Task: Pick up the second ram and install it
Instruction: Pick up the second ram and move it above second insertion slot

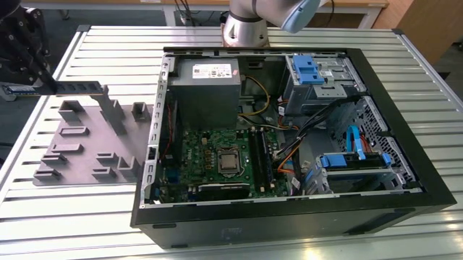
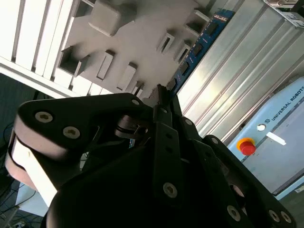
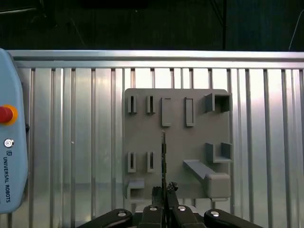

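Note:
In the exterior view, my gripper (image 1: 47, 85) is at the far left, shut on the second ram (image 1: 79, 88). The long thin stick lies level in the air above the grey holder tray (image 1: 79, 135). The first wrist view shows the ram (image 3: 164, 152) edge-on as a thin dark line running out from my gripper (image 3: 164, 191) over the tray (image 3: 199, 137). Its blue face with dark chips (image 2: 199, 40) shows in the second wrist view, reaching away from my gripper (image 2: 161, 92). The green motherboard (image 1: 210, 157) with its black slot strips (image 1: 262, 160) lies inside the open computer case, well toward the exterior view's right of the gripper.
The black computer case (image 1: 405, 162) takes up the middle and right of the ribbed metal table (image 1: 108, 43), with a power supply (image 1: 205, 81), cables and blue drive bays inside. The arm's base (image 1: 244, 30) stands behind the case. A pale blue pendant with a red button (image 3: 5, 114) lies beside the tray.

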